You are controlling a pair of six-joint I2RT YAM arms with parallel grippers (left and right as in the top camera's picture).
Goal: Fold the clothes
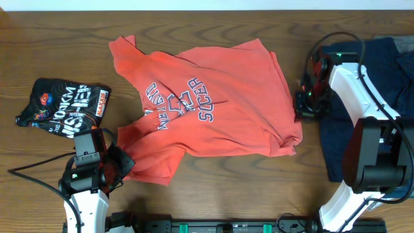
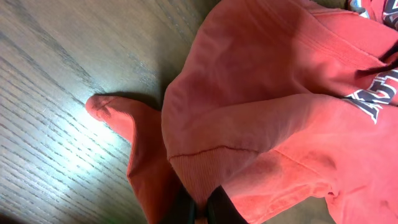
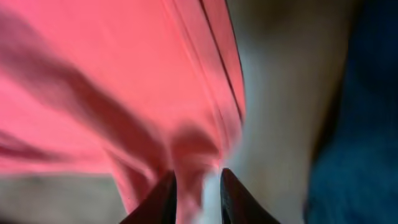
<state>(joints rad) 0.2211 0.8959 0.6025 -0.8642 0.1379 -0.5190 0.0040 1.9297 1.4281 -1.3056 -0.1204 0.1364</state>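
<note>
- Overhead: the coral-red T-shirt lies rumpled at the middle of the wooden table, lettering up and its hem partly doubled over. The left gripper is at the shirt's near-left corner and the right gripper at its right edge. A small black printed shirt lies apart to the left. Navy garments lie to the right, under the right arm.
- Left wrist: the claw is closed on a bunched fold of the red cloth, with a ribbed seam just above the fingertips. A loose tongue of fabric trails onto the bare wood.
- Right wrist: the picture is blurred. The jaws stand slightly apart with a hemmed fold of the shirt beyond their tips and nothing between them.
- Assessment: the garment appears light, soft and limp. It will likely sag and crease rather than hold a line. The doubled hems and seamed corners look like the firmest places to pinch.
</note>
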